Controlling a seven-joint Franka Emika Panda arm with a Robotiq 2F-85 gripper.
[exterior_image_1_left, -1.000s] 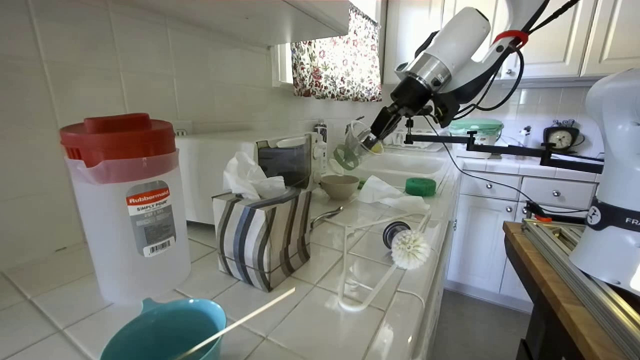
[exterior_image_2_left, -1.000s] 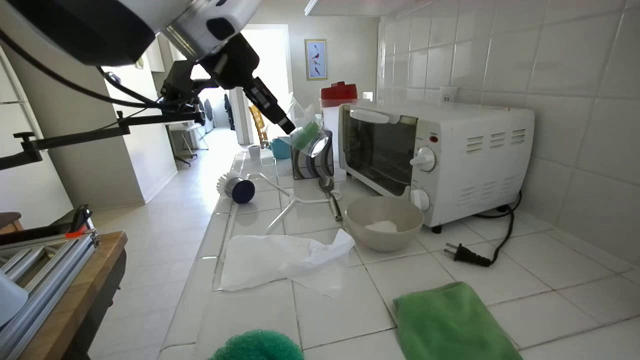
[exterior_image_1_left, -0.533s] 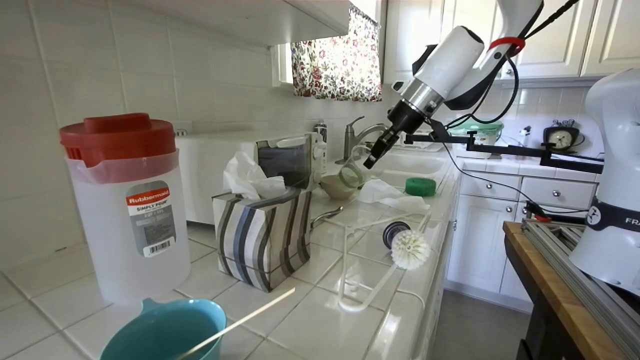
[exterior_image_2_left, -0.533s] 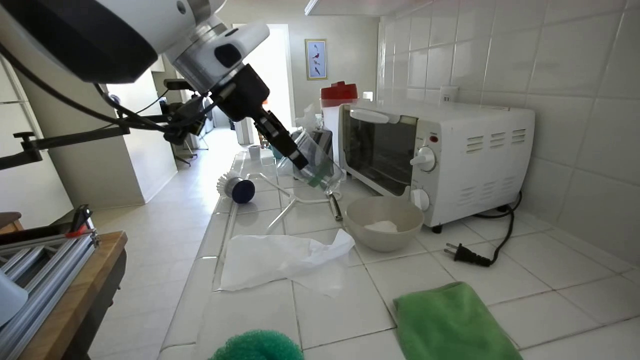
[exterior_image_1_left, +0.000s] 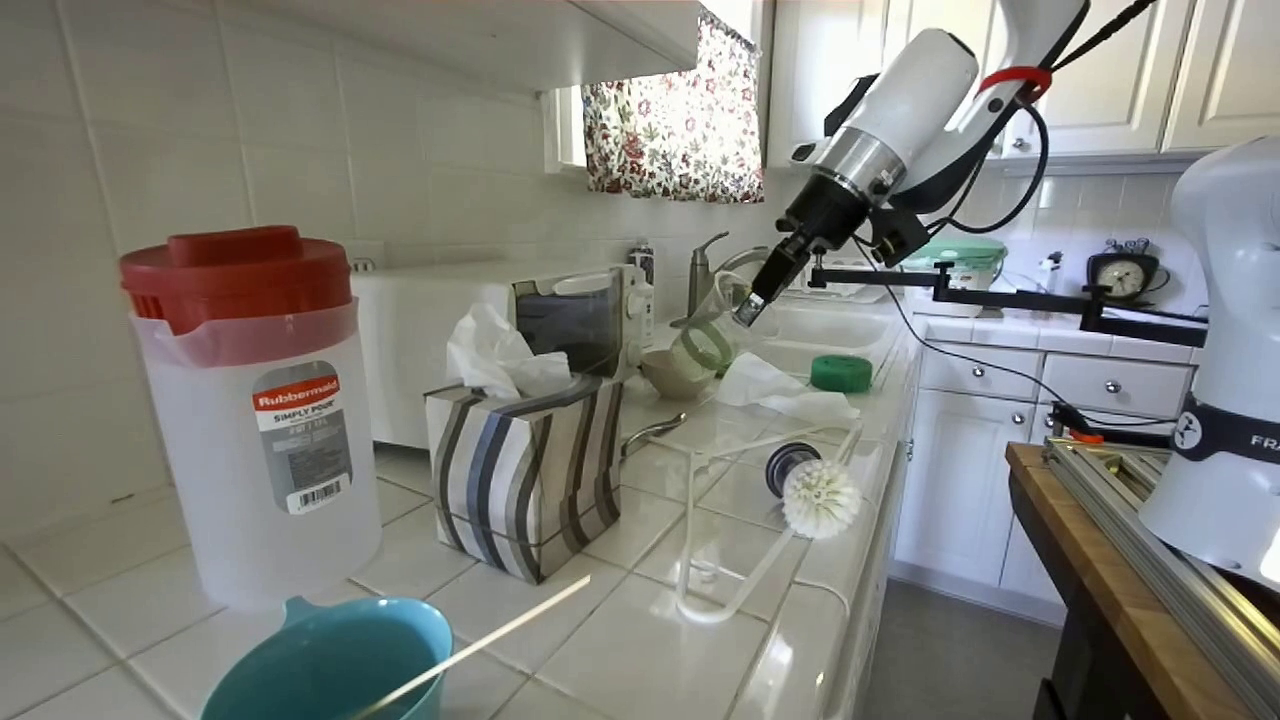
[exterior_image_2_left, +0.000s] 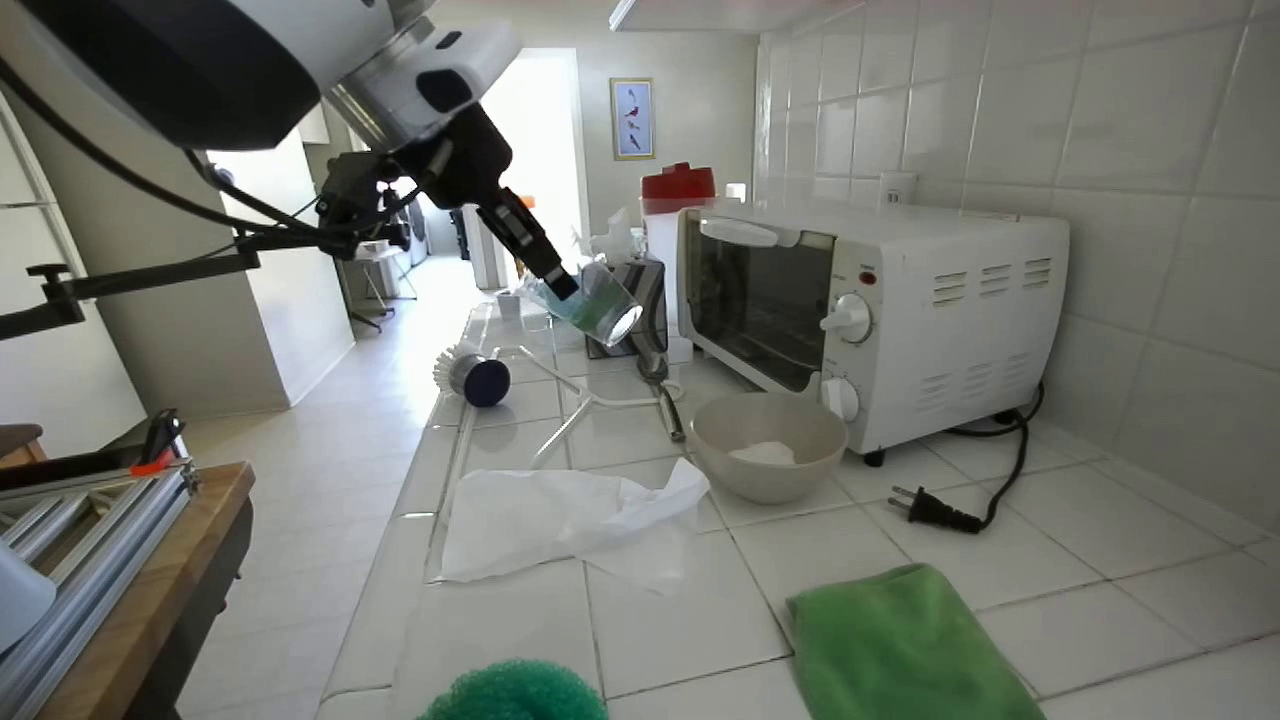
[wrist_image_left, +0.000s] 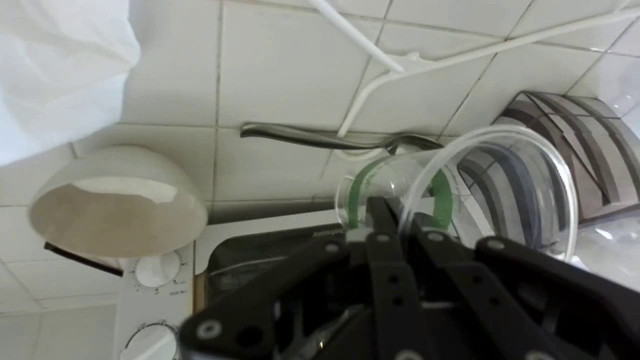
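One brush (exterior_image_2_left: 474, 377) on worktop (exterior_image_2_left: 680, 630), near left edge, in exterior view. Next claw (exterior_image_2_left: 564, 286), pinching clear green-striped cup (exterior_image_2_left: 607, 305); cup tipped, in air over worktop. Then pale bowl (exterior_image_2_left: 760, 482). White oven (exterior_image_2_left: 905, 320) last, near right edge.

"In an exterior view, what is the gripper (exterior_image_1_left: 748, 308) pinching?"

"A green-banded clear cup (exterior_image_1_left: 705, 347), tilted above the counter (exterior_image_1_left: 630, 660)."

"Behind that?"

"A beige bowl (exterior_image_1_left: 670, 385), partly hidden."

"Nearer the camera?"

"A striped tissue box (exterior_image_1_left: 525, 475) beside a red-lidded pitcher (exterior_image_1_left: 255, 445), and a teal cup (exterior_image_1_left: 315, 650) with a stick (exterior_image_1_left: 500, 635) inside. A white-bristled brush (exterior_image_1_left: 815, 495) lies near the counter's edge."
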